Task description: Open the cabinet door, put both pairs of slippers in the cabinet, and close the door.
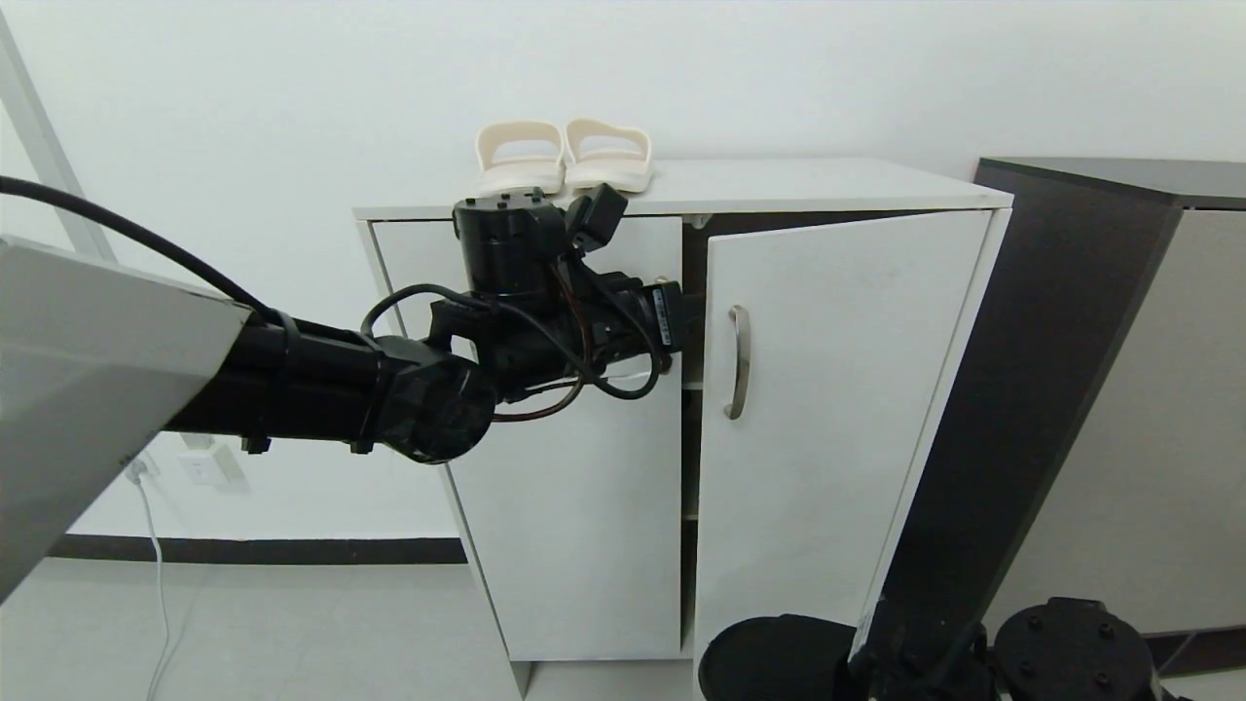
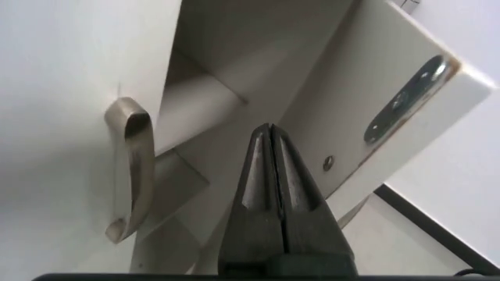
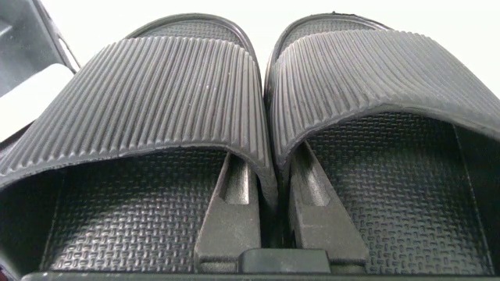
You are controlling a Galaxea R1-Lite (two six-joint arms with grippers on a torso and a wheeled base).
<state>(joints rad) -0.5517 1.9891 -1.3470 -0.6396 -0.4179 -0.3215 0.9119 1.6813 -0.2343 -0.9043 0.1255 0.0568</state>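
The left arm (image 1: 331, 385) stretches level toward the white cabinet (image 1: 827, 185). Its left gripper (image 2: 271, 136), fingers pressed together on nothing, sits at the gap beside the ajar right door (image 1: 837, 409). Cream slippers (image 1: 563, 156) lie on the cabinet's top. The right gripper (image 3: 268, 156) pinches the black slippers (image 3: 258, 101) together by their inner walls.
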